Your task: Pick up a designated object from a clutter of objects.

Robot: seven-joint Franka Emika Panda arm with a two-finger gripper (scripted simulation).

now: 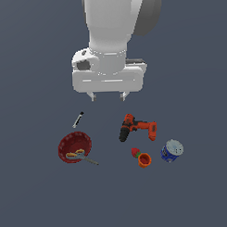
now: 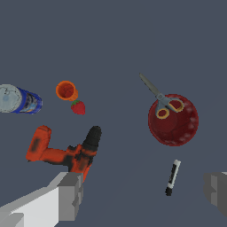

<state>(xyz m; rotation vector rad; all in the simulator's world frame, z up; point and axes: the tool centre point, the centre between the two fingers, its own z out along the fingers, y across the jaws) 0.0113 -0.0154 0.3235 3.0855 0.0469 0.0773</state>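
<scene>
Strawberry (image 1: 135, 152) lies beside orange cup (image 1: 145, 159); hand (image 1: 108, 95) spread, well apart.

No legible text on any object.

A simulator scene: flat grey floor (image 1: 34, 192), rendered household clutter.

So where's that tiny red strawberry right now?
In the exterior view the tiny red strawberry lies right of centre, against the small orange cup, just below the orange-black power drill.
</scene>
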